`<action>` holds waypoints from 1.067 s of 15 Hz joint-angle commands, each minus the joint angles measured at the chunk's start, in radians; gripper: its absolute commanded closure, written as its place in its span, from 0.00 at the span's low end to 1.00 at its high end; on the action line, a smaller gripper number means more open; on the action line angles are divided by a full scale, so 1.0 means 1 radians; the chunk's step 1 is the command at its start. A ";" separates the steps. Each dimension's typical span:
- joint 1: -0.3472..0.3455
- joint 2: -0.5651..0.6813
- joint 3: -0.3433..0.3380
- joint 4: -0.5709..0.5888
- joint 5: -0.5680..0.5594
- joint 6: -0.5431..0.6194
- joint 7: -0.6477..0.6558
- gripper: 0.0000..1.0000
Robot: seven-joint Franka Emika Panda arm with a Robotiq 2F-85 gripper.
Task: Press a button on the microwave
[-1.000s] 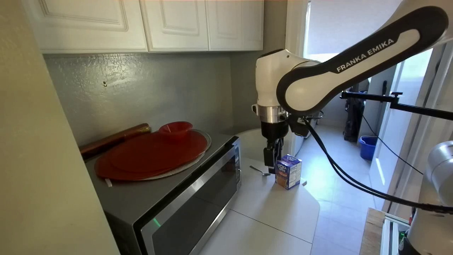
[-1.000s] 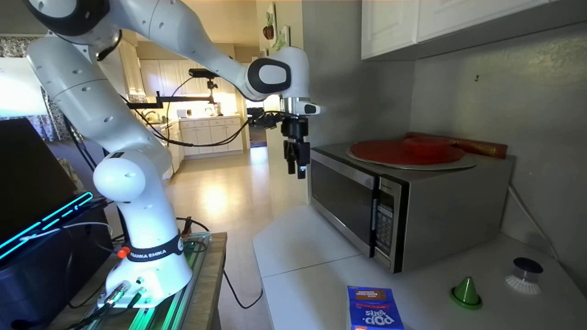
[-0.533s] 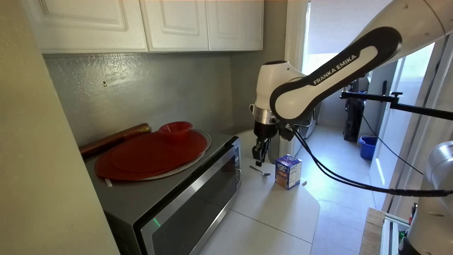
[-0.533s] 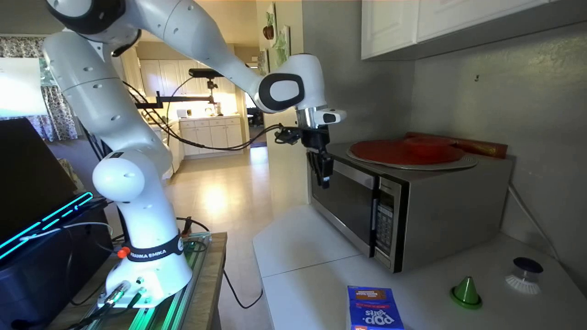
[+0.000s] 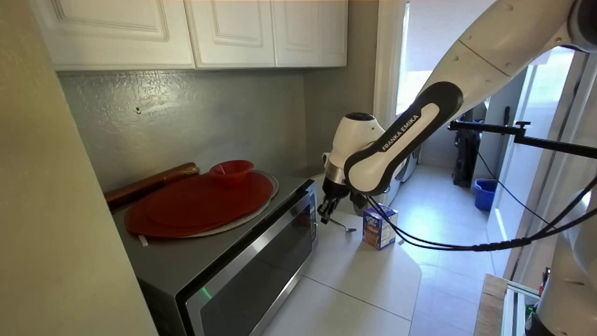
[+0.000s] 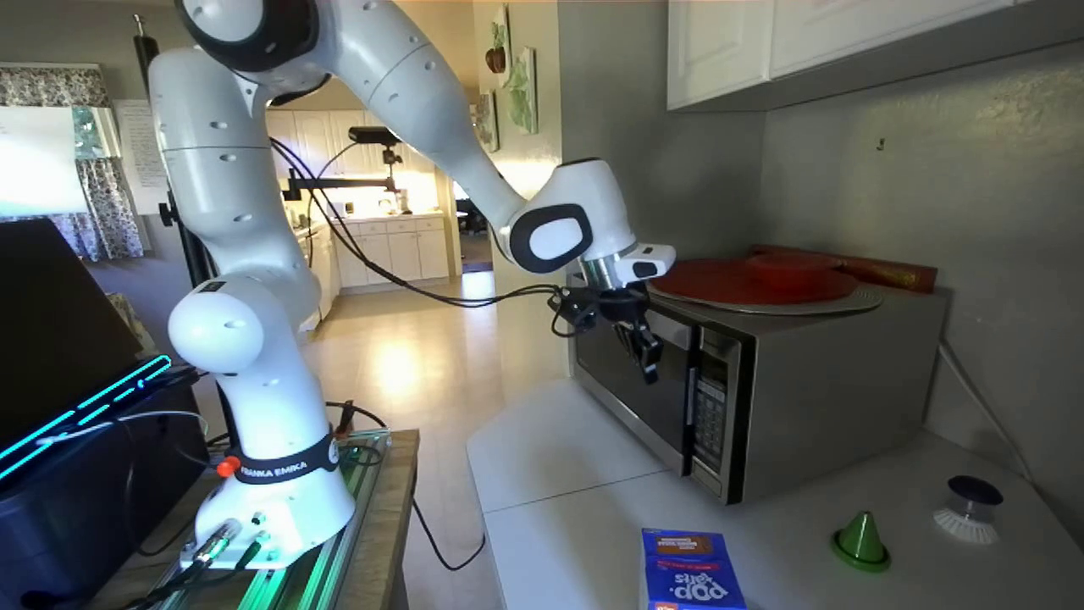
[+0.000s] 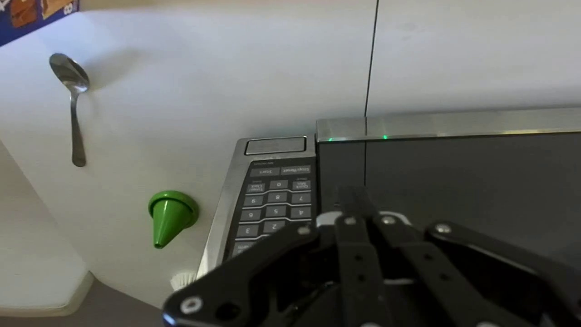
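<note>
— Pressing now?

— Not yet. Most likely just at the getting-ready step.

— Where to find the microwave [image 6: 792, 390]?

— On the worktop [image 6: 576, 517], apart from a blue box [image 6: 692, 569].

— And the gripper [image 7: 357, 200]?

— Pinched together, holding nothing. Hangs in front of the door [image 7: 454, 181], just beside the buttons [image 7: 276, 211]. Touching any? Seems not.

— So, what to do next?

— Move across to the buttons, put the tips over just one, and poke softly. Better go slow, or maybe bump two at once. Cannot tell which to pick.

— Any words to read?

— Lots, but upside down in the wrist view: "Start", "Stop/Reset", "Timer/Clock", maybe "Quick Min", and numbers like 7, 8 and 9.

— More?

— "Pop-Tarts" on the blue box, upside down too in an exterior view. "FRANKA EMIKA" on the arm [image 5: 422, 123]. No maker's name big enough to read on the microwave.
</note>
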State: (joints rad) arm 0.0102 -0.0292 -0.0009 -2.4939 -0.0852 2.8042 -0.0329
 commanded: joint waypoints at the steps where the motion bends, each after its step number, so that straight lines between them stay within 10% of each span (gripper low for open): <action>1: -0.030 0.127 -0.024 0.068 -0.102 0.083 0.048 1.00; 6: -0.010 0.220 -0.104 0.136 -0.249 0.102 0.135 1.00; 16: -0.083 0.246 -0.026 0.103 -0.037 0.145 -0.069 1.00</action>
State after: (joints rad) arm -0.0172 0.1834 -0.0822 -2.3788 -0.2500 2.9104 0.0253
